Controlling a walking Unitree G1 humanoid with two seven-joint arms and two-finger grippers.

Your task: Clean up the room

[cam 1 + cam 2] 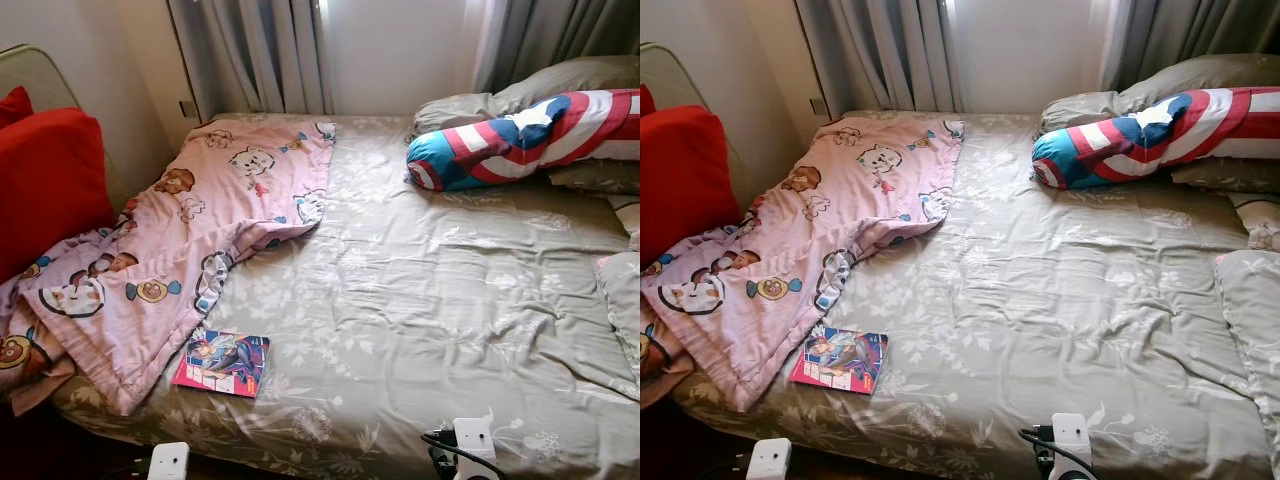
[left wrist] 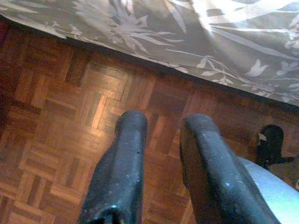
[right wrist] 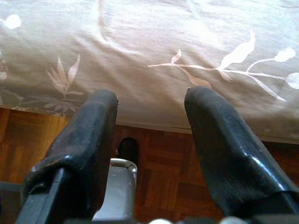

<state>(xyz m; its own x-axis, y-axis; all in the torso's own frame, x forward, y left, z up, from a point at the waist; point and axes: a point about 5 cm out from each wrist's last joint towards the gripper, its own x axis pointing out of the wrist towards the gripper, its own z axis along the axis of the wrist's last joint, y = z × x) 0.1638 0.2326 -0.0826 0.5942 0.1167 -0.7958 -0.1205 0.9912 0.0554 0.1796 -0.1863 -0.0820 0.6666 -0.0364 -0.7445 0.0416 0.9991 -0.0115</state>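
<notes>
With both grippers low at the bed's near edge, the left gripper [image 2: 161, 163] and right gripper [image 3: 152, 149] spread and empty, the book [image 1: 221, 362] lies lower left of frame on the bed [image 1: 430, 300], nearer the left arm.

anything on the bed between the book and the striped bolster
Nothing: between the book and the bolster lies bare grey floral sheet, seen in both eye views.
</notes>
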